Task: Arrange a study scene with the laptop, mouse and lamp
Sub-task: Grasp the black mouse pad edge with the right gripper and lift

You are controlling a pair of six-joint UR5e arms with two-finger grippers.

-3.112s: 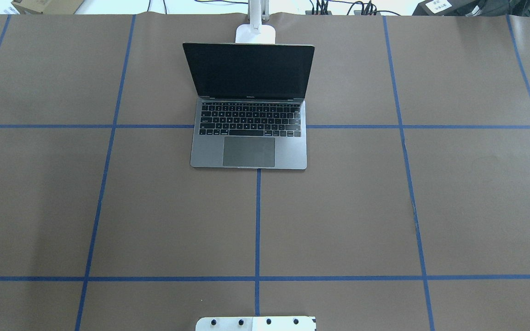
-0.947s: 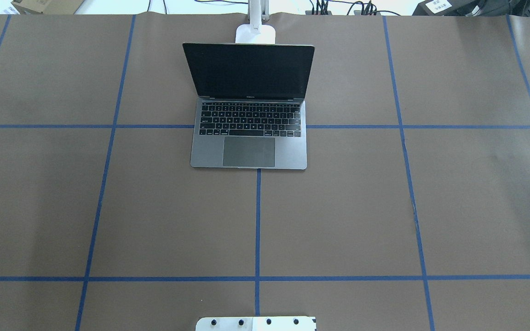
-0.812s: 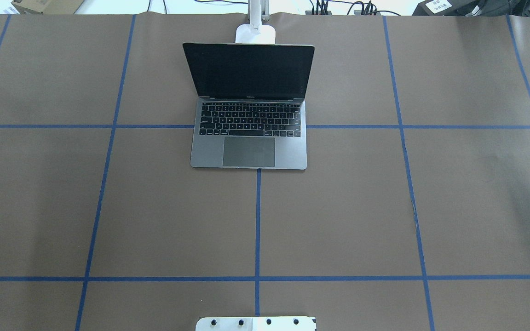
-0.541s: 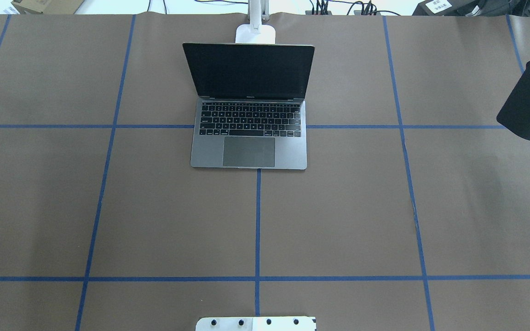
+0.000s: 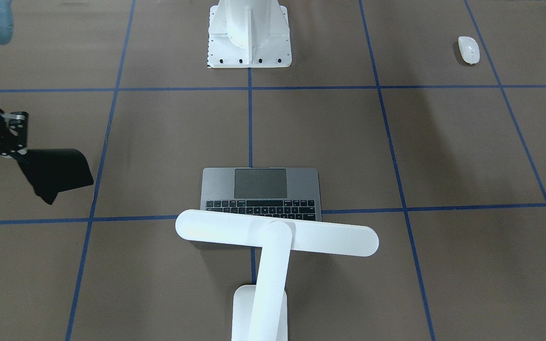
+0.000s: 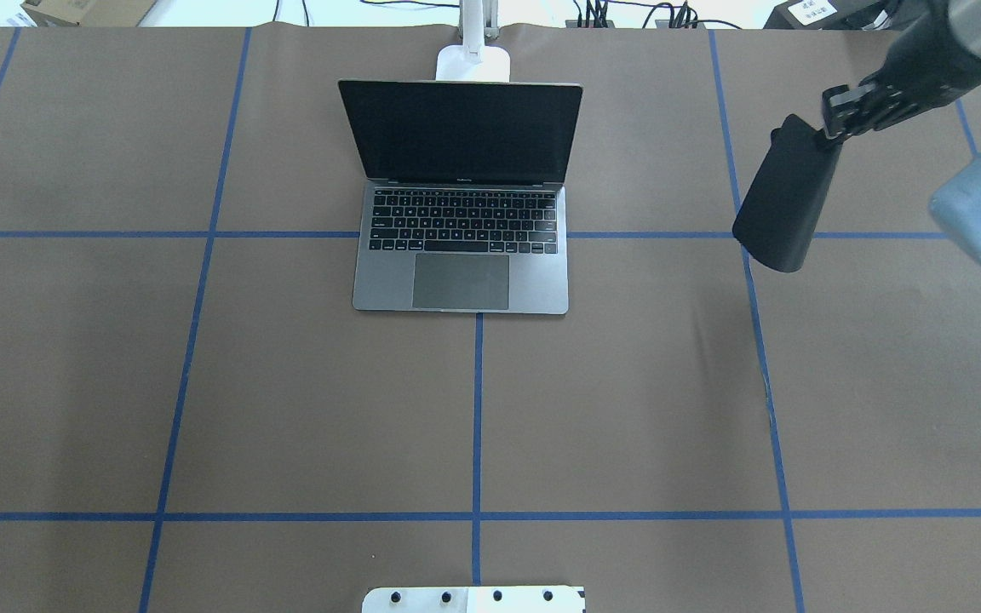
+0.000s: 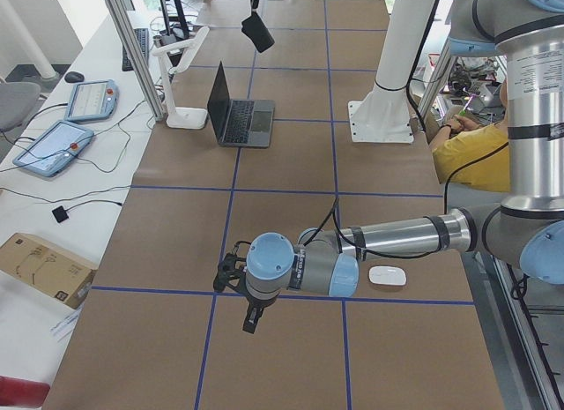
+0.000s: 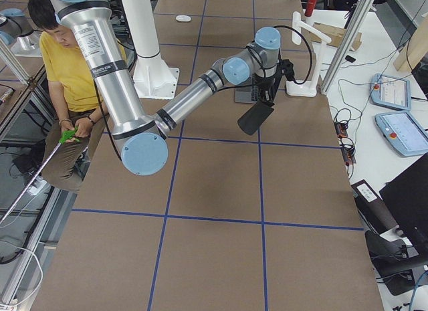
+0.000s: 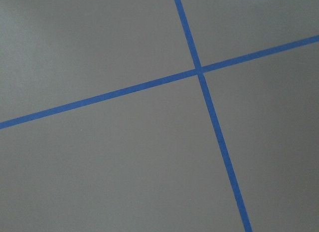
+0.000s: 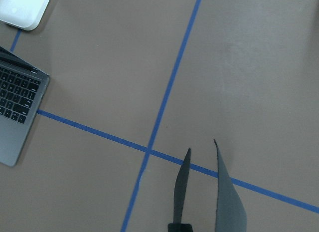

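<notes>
The open grey laptop (image 6: 461,255) sits at the table's far middle, also in the front view (image 5: 261,189). The white lamp (image 5: 277,234) stands behind it, its base (image 6: 473,62) at the far edge. The white mouse (image 5: 468,49) (image 7: 387,276) lies on the robot's left side, beside the left arm. My right gripper (image 6: 833,126) is shut on the top edge of a black mouse pad (image 6: 787,200), which hangs above the table to the right of the laptop. My left gripper (image 7: 251,317) shows only in the exterior left view, so I cannot tell whether it is open or shut.
The white bolted pedestal (image 5: 249,38) stands at the near middle edge. Blue tape lines (image 6: 477,409) grid the brown table. A person in yellow (image 8: 63,70) sits beside the robot. Tablets (image 7: 53,145) and cables lie on the white bench beyond the far edge.
My right arm has come in from the right edge with the black mouse pad and carried it left, toward the laptop. The laptop and the lamp have not moved.
</notes>
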